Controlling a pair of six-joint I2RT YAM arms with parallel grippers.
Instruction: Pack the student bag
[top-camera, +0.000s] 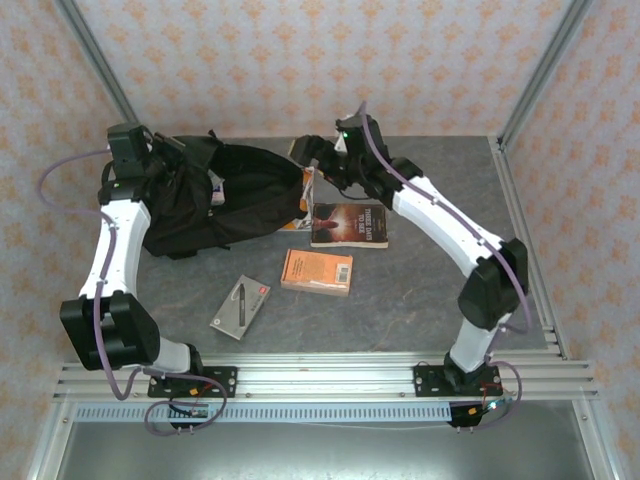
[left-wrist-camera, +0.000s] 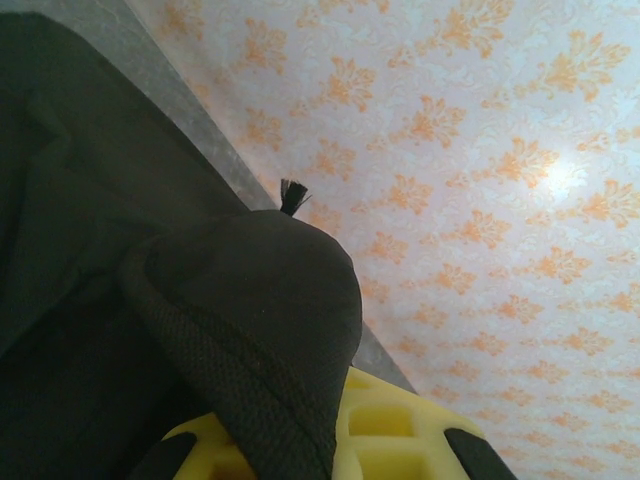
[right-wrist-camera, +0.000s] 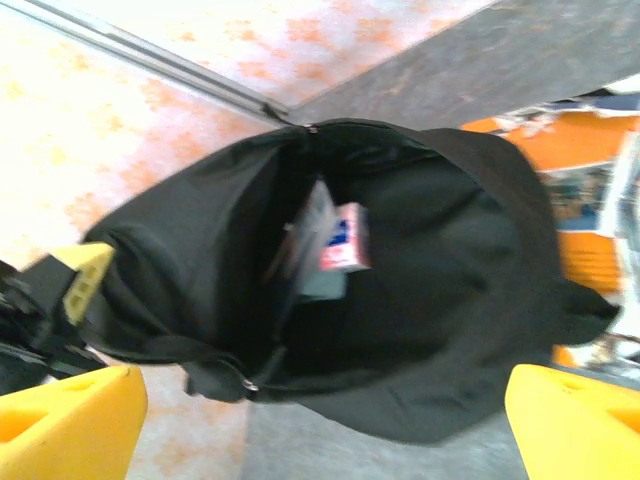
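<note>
The large black soft fabric backpack (top-camera: 232, 195) lies on its side in the upper left of the top view, the left gripper (left-wrist-camera: 305, 445) pinched on a fold of its rim, apparently to hold the mouth open. The right gripper (right-wrist-camera: 320, 430) hovers just before that mouth, fingers spread wide and empty, the opening centred between and beyond them.

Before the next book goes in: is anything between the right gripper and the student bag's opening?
Nothing visible. The open right gripper faces straight into the student bag's gaping mouth; a few items already lie deeper inside, leaving the opening free.
</note>
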